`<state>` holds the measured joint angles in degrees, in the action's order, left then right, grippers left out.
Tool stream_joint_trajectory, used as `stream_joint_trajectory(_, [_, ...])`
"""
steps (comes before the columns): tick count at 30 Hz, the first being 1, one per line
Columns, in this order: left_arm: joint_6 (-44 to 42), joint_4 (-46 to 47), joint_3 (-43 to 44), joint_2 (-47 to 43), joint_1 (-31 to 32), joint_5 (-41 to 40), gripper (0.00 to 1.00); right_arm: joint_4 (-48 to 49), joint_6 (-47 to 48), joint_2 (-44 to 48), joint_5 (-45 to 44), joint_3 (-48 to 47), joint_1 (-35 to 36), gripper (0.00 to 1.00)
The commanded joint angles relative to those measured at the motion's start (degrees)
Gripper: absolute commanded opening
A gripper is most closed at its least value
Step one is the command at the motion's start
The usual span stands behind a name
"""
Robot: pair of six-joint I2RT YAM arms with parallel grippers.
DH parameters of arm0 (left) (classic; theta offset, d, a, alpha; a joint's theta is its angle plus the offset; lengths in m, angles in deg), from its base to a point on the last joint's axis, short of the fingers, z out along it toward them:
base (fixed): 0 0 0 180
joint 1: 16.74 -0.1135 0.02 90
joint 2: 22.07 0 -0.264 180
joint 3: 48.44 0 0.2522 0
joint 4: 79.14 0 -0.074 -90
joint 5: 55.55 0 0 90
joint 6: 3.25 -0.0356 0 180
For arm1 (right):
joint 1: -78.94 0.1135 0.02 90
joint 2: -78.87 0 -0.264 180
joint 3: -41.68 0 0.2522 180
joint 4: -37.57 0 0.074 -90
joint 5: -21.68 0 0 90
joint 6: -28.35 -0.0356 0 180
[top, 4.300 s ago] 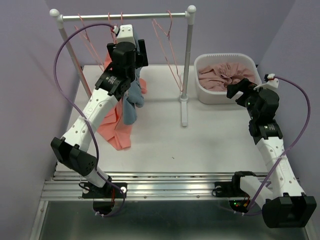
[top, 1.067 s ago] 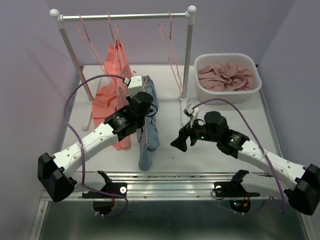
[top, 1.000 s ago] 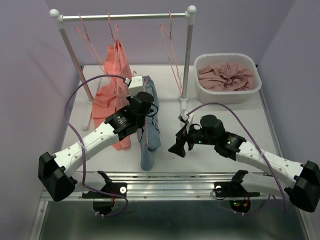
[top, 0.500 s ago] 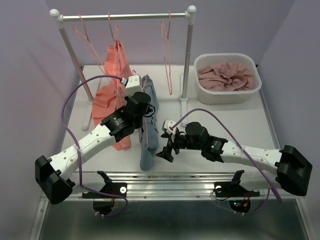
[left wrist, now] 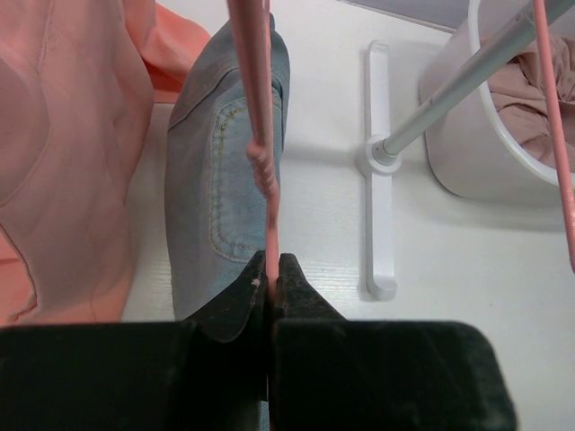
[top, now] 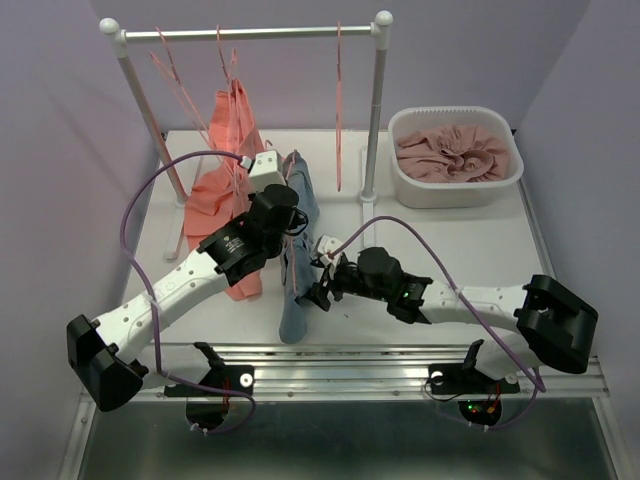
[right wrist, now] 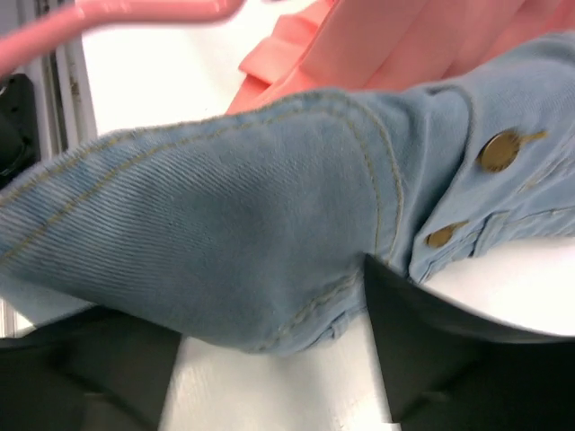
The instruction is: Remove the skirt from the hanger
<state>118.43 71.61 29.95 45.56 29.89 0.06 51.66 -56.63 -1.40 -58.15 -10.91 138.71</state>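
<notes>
The light-blue denim skirt (top: 297,255) hangs from a pink hanger (left wrist: 257,117) over the table's near middle. My left gripper (top: 288,222) is shut on the hanger's thin pink wire (left wrist: 272,269), above the skirt (left wrist: 225,162). My right gripper (top: 312,295) has come in low from the right against the skirt's lower part. In the right wrist view a fold of denim with brass buttons (right wrist: 225,242) fills the space between the fingers of that gripper (right wrist: 260,314). One finger (right wrist: 422,323) touches the hem; the jaws still stand wide apart.
A white clothes rack (top: 245,32) spans the back, its right post (top: 375,110) and foot near the centre. A coral garment (top: 225,170) hangs at its left, and empty pink hangers (top: 338,100) hang along the rail. A white basket (top: 455,195) of pink clothes sits back right.
My right arm has reached left across the table to the skirt, and its jaws have narrowed around the denim. My left gripper has closed on the hanger and moved lower.
</notes>
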Motion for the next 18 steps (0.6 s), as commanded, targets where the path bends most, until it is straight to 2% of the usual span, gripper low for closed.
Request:
stream_joint_trajectory(1, [0.8,4.0,0.2,-3.3,0.0,0.0,0.0,7.8,2.1,-0.8,-3.9,-1.5,0.6,0.67])
stream_joint_trajectory(3, [0.8,4.1,0.2,-3.5,0.0,0.1,0.0,7.8,1.8,-1.2,-3.4,-1.7,0.6,0.51])
stream_joint_trajectory(4, [0.5,4.1,0.2,-3.6,0.0,-0.1,0.0,8.1,1.5,-1.1,-2.9,-1.5,0.6,0.39])
stream_joint_trajectory(7, [0.1,4.1,0.3,-3.8,0.0,-1.6,0.0,7.8,0.4,-0.4,-3.1,-0.7,0.6,0.19])
stream_joint_trajectory(8, [0.1,4.0,0.9,-3.8,0.0,-2.3,0.0,7.4,-1.7,-0.2,-3.9,-0.5,0.6,0.01])
stream_joint_trajectory(12, [-0.2,2.0,3.3,-4.4,0.0,-5.2,0.0,4.2,-6.9,1.0,-14.5,1.5,0.6,0.01])
stream_joint_trajectory(15, [-0.5,0.8,3.1,-5.9,0.0,-9.3,0.0,0.5,-11.0,3.0,-27.8,3.8,0.6,0.01])
stream_joint_trajectory(18, [0.3,-2.1,2.4,-6.6,-0.4,-11.3,0.0,-3.4,-15.8,7.2,-34.9,5.2,-2.0,0.01])
